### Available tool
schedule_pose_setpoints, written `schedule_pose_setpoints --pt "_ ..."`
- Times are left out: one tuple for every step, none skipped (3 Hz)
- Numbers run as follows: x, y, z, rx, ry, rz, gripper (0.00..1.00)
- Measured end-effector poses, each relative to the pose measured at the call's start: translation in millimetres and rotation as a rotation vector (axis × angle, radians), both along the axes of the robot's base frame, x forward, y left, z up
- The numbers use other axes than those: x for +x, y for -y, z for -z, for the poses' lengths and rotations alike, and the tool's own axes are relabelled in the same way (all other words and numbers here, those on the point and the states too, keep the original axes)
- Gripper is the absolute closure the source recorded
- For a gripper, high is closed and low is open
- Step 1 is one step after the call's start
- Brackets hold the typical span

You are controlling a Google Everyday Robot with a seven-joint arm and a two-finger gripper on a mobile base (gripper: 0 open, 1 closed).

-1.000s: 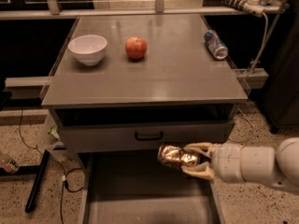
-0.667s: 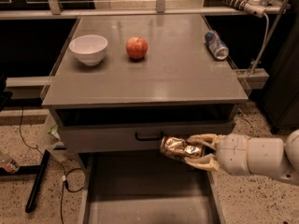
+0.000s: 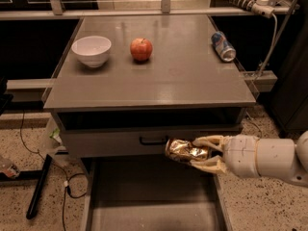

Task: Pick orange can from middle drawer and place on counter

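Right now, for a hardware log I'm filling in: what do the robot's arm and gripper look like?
The gripper, at lower right over the open grey metal drawer, has two slim, tapered cream-beige fingers. Behind them come a smooth white cylindrical wrist and a rounded white arm segment, split by thin seams. No cables show on it.
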State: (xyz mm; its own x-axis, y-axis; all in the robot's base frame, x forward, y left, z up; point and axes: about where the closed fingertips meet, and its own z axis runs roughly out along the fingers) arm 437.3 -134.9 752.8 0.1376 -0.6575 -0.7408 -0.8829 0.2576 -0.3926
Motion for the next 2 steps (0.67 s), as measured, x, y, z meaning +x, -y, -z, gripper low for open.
schedule_pose_setpoints --pt "10 -7 -60 0.013 0.098 -0.034 1.00" --pt "20 -15 -139 0.014 0.244 -0.060 1.00"
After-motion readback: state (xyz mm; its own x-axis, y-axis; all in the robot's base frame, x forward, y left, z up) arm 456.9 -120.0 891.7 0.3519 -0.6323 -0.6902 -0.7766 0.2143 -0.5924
